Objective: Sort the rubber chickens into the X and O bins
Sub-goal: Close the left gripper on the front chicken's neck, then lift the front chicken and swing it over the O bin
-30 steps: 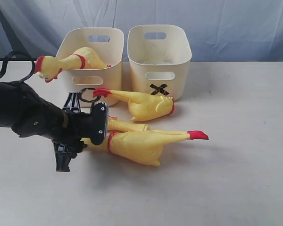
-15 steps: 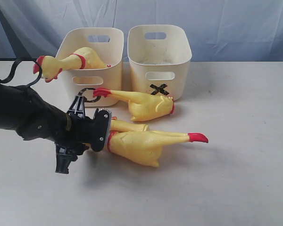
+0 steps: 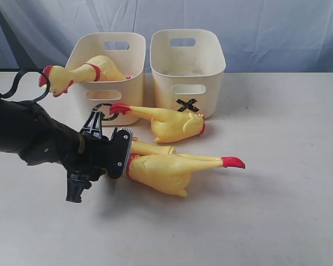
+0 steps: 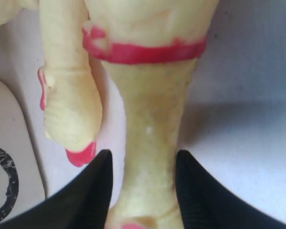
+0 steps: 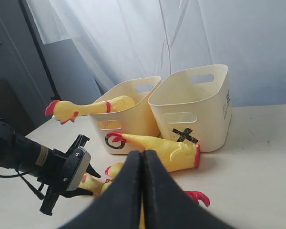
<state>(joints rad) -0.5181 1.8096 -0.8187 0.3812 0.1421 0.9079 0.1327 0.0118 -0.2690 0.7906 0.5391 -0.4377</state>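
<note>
The black left gripper [image 4: 142, 160] straddles the neck of a long yellow rubber chicken [image 3: 166, 170], which lies on its side on the white table [image 3: 277, 210] with its red foot pointing to the right of the exterior view. In the left wrist view one finger [image 4: 198, 191] lies against the neck on the head side of the red neck band [image 4: 148, 50]. A thin sliver of table shows beside the other finger's tip, so the pincer is not yet truly clenched on the neck. Just behind that chicken lies a short broken yellow piece [image 3: 151, 148]. A second broken piece [image 3: 175, 125], with a red foot at its left end, lies in front of the cream plastic bin marked with a black X [image 3: 187, 61]. Just beside that bin, on its left, stands the matching cream bin marked with a black O [image 3: 108, 55]. Another long whole chicken [image 3: 80, 73] rests across this bin, its red-combed head hanging out over the left rim. The right gripper [image 5: 143, 153], seen only by its own wrist camera, has its two black fingers pressed together with nothing between them.
</note>
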